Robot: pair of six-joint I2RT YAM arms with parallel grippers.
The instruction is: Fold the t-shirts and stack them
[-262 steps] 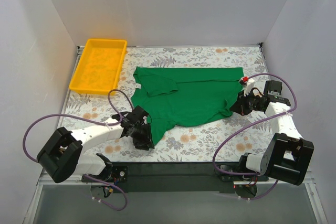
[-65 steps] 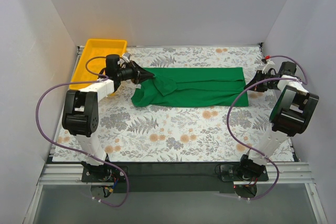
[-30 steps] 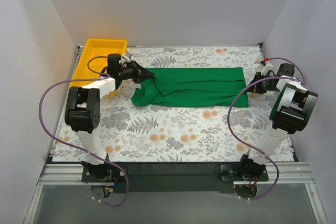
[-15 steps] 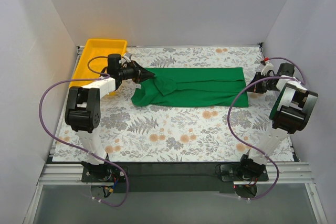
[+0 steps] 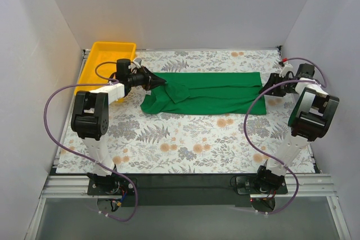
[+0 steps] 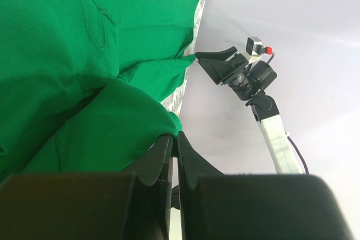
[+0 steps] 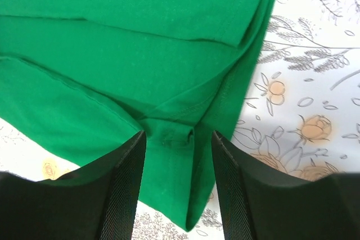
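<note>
Matt green cloth t-shirt [image 5: 214, 94]; glossy yellow plastic tray [image 5: 98, 63]; floral tabletop [image 5: 185, 139] perhaps printed cloth.

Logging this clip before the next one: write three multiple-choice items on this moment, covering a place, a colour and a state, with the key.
1. Where is the yellow tray? A) far left corner of the table B) its near right corner C) its centre
2. What colour is the t-shirt? A) red B) green C) white
3. How do the left jaws stand? A) wide open B) shut on the t-shirt's left end C) out of view
1A: the top view shows it at the back left. 2B: all views show green cloth. 3B: the left wrist view shows them pinching cloth.
</note>
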